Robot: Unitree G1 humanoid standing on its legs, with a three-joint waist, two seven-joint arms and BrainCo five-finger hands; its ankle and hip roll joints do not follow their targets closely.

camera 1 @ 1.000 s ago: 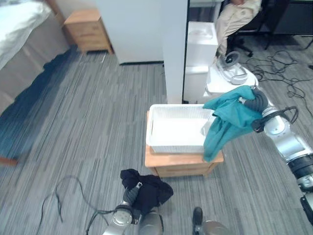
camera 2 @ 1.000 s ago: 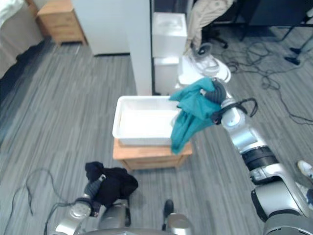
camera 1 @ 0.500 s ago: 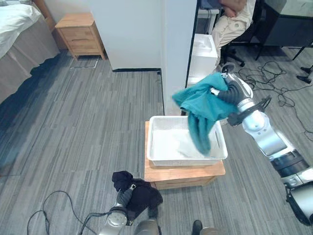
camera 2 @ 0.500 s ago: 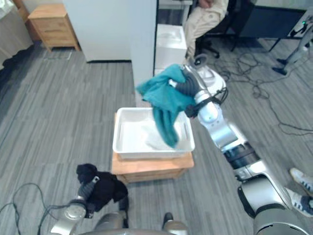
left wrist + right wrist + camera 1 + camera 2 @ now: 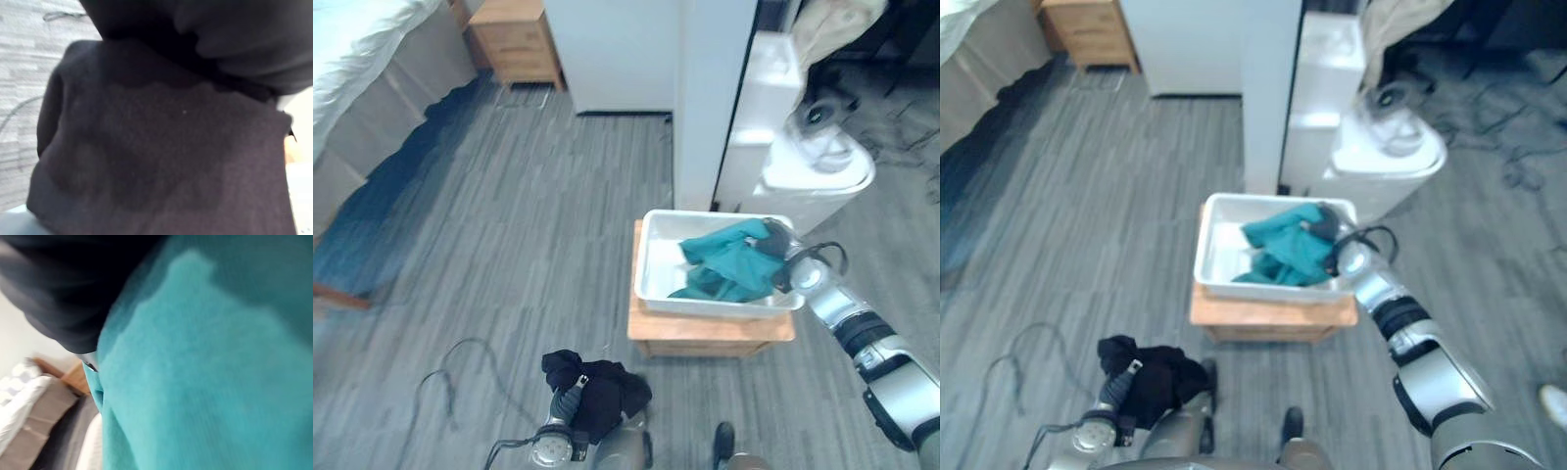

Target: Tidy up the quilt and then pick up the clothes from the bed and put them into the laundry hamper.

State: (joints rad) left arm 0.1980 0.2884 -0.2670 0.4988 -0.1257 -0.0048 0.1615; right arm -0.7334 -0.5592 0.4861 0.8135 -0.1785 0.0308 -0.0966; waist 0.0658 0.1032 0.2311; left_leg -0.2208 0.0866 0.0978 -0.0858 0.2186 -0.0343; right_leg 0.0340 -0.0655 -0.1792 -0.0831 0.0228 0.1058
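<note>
**Teal garment now down in the hamper; black one waits**

A second ago your right arm held the crumpled teal cloth garment [image 5: 729,269] in the air beside the white rectangular plastic laundry hamper [image 5: 651,266]; half a second ago it hung over the opening. Now it lies inside the hamper, bunched toward the robot's right wall, with the hamper sitting on its low wooden stand [image 5: 705,328]. Your right hand [image 5: 779,257] is at the hamper's right rim, pressed into the cloth. Its fingers are buried in teal fabric, so you cannot tell whether they have let go or are clamped.

That likely means one garment is as good as delivered, pending release.

Your left hand [image 5: 570,390] is in the air, well above the floor, with the bundled black cloth garment [image 5: 597,387] draped over it; the grip is probably closed on the fabric, though the wrist view gives you dark cloth and no fingers.

The white-quilted bed [image 5: 357,59] lies well apart, at far left.
</note>
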